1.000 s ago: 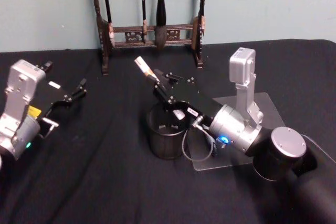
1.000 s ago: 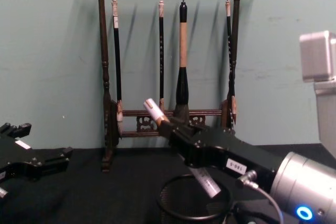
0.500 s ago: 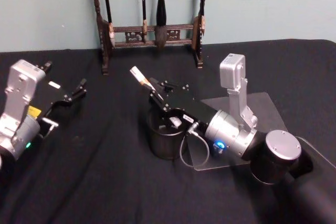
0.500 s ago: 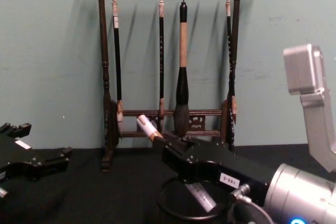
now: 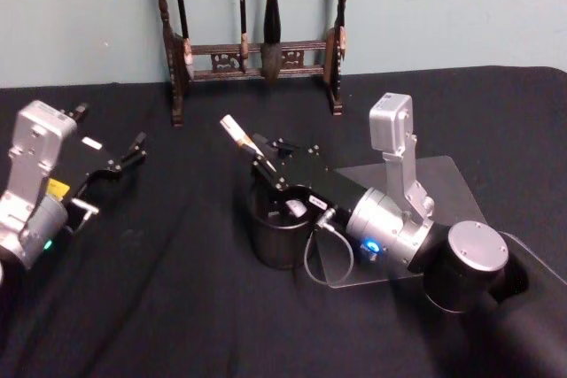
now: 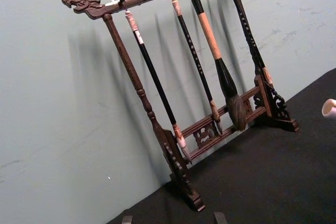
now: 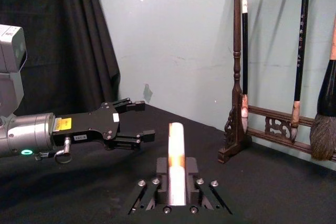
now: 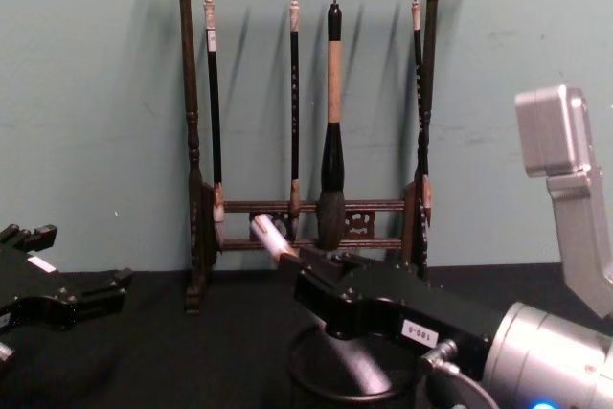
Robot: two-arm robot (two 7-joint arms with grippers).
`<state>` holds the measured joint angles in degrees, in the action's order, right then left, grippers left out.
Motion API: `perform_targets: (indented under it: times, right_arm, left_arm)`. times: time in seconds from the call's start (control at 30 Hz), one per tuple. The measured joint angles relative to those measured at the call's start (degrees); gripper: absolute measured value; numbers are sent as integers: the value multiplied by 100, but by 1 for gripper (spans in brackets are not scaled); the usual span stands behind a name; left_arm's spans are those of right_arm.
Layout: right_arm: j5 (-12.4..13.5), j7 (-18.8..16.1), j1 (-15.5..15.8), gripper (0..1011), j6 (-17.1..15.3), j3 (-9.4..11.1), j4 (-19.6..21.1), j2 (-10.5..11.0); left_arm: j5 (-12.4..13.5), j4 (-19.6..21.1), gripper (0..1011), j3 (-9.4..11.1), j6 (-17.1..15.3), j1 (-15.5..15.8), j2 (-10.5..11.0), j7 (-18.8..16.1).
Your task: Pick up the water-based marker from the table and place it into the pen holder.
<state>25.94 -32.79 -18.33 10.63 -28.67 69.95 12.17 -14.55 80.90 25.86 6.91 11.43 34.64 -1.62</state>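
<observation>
Nearly done: the water-based marker (image 5: 236, 128) is clamped, tilted, in the right gripper (image 5: 268, 164) over the pen holder (image 5: 266, 243), release pending; the left gripper (image 5: 129, 155) is parked aside, fingers apart.

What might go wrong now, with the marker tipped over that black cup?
The marker sits steeply slanted in the right gripper, its lower end just inside the pen holder; released, it might tip out over the rim. The gripper hangs close above the rim and may nudge the holder. The left gripper idles aside.
</observation>
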Motion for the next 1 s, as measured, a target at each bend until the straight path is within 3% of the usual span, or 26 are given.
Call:
perform_targets:
  times: [0.83, 1.0]
  right_arm:
    - [23, -15, 7, 960, 9, 13, 34, 8]
    - [33, 38, 69, 1002, -12, 75, 239, 103]
  left_arm:
    - [0, 0, 1001, 0, 0, 0, 0, 0]
    - [0, 0, 1001, 0, 0, 0, 0, 0]
